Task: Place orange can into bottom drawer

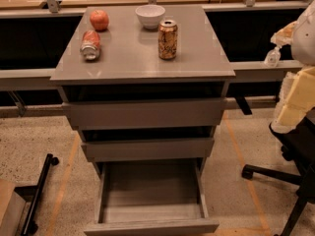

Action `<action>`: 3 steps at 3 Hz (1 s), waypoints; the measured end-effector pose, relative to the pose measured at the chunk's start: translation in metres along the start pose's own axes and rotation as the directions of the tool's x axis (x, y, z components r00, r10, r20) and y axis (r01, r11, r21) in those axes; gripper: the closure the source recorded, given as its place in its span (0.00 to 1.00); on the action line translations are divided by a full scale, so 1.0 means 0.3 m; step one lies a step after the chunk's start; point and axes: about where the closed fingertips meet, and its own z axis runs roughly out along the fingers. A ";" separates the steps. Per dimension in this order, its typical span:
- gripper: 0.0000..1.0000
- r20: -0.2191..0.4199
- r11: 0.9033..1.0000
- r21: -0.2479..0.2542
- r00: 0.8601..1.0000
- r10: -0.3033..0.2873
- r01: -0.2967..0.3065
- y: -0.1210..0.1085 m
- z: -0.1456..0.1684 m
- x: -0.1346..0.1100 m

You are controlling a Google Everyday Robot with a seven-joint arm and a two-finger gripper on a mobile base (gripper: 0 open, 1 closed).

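Note:
The orange can (168,39) stands upright on the grey cabinet top, right of centre, in front of the white bowl. The bottom drawer (150,226) is pulled out toward me and its grey inside shows nothing in it. The two drawers above it are slightly out. My arm shows at the right edge, and the gripper (273,54) hangs there beside the cabinet top, well to the right of the can and apart from it. It holds nothing that I can see.
A white bowl (150,15) sits at the back of the cabinet top (133,65). A red apple (99,19) and a dented red can (90,44) on its side are at the left. An office chair base (275,173) stands at the right, a black bar (39,191) at the left.

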 end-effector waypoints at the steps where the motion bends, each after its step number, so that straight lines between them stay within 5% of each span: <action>1: 0.00 0.000 1.000 0.000 1.000 0.000 0.000 0.000 0.000 0.000; 3: 0.00 0.152 0.995 0.040 0.984 -0.096 0.090 -0.119 0.021 -0.151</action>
